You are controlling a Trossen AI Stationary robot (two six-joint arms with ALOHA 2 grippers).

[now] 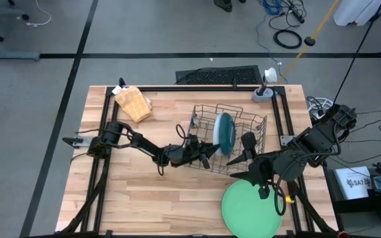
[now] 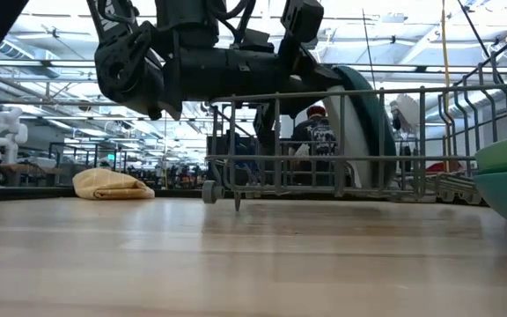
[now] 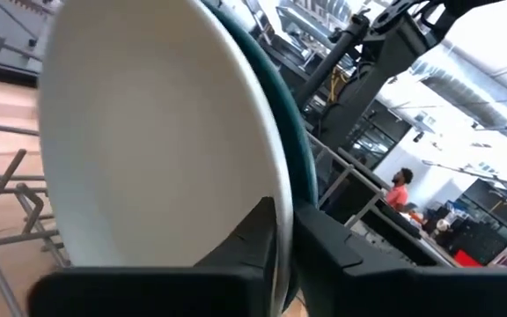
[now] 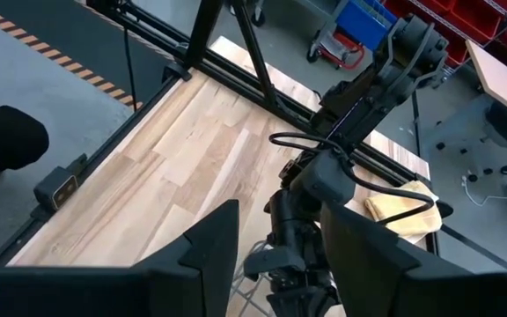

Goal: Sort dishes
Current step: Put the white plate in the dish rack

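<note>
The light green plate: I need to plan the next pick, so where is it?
In the high view, the light green plate lies flat at the table's front right, below the right hand and the wire rack.

In the left wrist view the white plate fills most of the frame and is cut off at the top, and it hides all but a thin rim of the teal plate behind it. From above, the light green plate runs off the bottom edge of the picture, and in the low view only a sliver of it shows at the right edge. The right gripper has its fingertips cut off by the edge of the right wrist view.
</note>
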